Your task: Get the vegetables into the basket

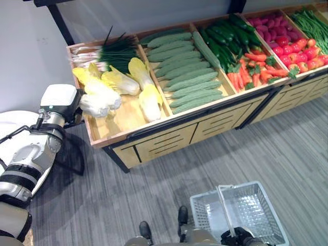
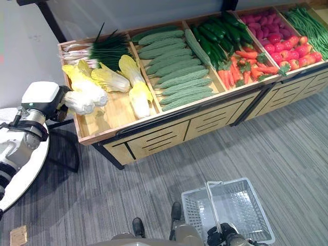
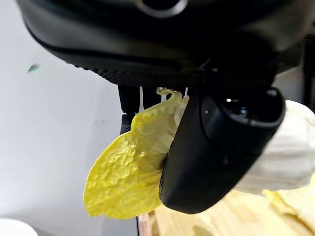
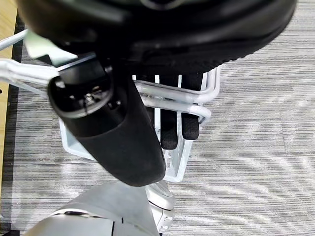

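Cabbage held by left hand around its body; right hand hooks basket handle.

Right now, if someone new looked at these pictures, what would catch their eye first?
Probably the long wooden produce stand, its bins filled with napa cabbages, green gourds, carrots and red vegetables. Next, the left hand at the stand's left end, closed on a yellow-leafed cabbage. Down on the grey floor, the right hand grips the handle of an empty plastic basket.
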Robot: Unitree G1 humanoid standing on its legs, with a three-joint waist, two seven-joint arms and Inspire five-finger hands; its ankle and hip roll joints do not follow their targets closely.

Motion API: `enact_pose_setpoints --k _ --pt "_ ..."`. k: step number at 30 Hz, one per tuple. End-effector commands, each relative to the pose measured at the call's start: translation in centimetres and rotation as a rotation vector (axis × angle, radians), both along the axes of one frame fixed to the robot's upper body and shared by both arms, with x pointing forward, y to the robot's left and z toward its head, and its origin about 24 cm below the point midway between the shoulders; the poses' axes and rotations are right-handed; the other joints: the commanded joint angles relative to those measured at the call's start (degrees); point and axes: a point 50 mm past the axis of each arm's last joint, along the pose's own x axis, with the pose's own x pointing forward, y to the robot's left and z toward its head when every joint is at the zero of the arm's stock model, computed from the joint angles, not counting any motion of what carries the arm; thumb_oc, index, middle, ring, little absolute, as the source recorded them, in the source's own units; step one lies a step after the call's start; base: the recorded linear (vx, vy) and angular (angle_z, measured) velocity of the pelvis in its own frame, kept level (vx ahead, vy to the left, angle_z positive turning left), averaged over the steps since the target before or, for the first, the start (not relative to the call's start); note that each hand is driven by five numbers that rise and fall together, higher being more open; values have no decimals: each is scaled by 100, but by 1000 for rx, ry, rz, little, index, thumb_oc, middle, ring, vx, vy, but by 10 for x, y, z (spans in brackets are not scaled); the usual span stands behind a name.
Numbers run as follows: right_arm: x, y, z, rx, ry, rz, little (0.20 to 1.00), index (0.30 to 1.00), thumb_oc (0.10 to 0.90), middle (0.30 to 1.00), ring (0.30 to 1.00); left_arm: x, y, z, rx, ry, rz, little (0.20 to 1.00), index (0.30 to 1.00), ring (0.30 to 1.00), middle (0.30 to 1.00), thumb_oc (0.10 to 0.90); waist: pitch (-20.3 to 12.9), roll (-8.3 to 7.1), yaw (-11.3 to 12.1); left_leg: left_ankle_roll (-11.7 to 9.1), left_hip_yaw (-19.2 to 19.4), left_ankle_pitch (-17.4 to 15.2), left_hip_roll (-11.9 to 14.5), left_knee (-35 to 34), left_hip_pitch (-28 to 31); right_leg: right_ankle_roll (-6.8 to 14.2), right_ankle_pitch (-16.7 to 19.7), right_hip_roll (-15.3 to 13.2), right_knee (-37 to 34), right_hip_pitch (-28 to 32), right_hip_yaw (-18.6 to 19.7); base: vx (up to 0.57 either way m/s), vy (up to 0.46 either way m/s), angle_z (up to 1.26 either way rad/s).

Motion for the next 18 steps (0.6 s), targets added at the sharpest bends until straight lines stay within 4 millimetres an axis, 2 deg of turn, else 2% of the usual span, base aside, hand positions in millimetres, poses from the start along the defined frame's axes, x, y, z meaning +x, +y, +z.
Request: enact_pose_setpoints --k 1,7,10,18 --pt "-13 -3 -2 0 43 20 300 300 400 300 300 2 -2 85 -83 -399 -24 300 300 300 300 400 -244 154 -12 -86 -185 -547 -92 9 64 634 -947 -256 -5 528 -46 0 0 0" --pt "-10 -1 -2 4 30 11 300 300 400 300 300 -7 -17 69 -202 -426 -91 300 300 300 300 400 -293 136 19 -76 -226 -568 -98 9 130 619 -977 -253 -5 625 -85 0 0 0" --pt "-9 1 -2 8 29 8 300 300 400 300 300 -12 -34 57 -308 -432 -168 300 300 300 300 400 -345 120 50 -68 -271 -600 -102 9 191 611 -1012 -257 -5 710 -117 -9 0 1" --pt "-6 4 -2 14 14 -11 300 300 400 300 300 -33 -58 45 -448 -459 -301 300 300 300 300 400 -466 79 99 -39 -344 -648 -112 9 294 584 -1038 -265 -5 851 -179 -13 6 3"
